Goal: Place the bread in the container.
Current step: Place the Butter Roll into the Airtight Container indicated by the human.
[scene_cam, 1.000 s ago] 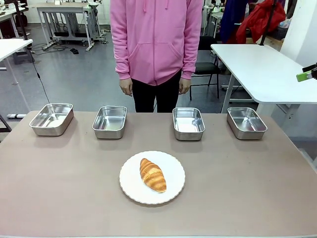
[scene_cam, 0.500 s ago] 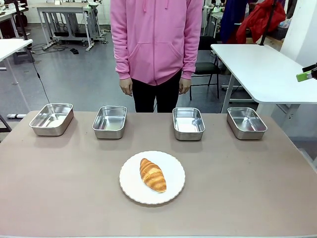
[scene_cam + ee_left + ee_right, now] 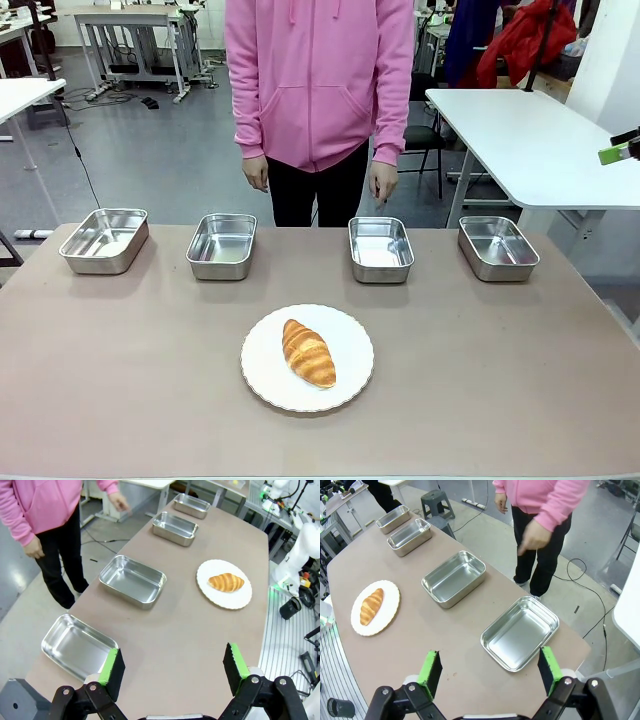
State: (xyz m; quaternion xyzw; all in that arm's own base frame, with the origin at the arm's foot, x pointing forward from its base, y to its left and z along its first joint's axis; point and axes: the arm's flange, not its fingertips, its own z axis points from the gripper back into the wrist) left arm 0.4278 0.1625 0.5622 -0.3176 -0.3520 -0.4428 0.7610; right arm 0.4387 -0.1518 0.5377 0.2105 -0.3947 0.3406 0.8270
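Resting on plate (image 3: 352, 342): bread (image 3: 308, 352) | left claw (image 3: 171, 662) spread | right claw (image 3: 489, 666) spread

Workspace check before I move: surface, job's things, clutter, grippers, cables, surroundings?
Surface: table, nothing spilled.
Job's things: bread on plate, mid-table; four pans in a row along the far edge, all empty.
Clutter: nothing seen.
Grippers: left gripper open, right gripper open, both above the table, holding nothing.
Cables: cable on the floor beyond the table.
Surroundings: person at the far side, one hand out toward the third pan from the left; white table at right.
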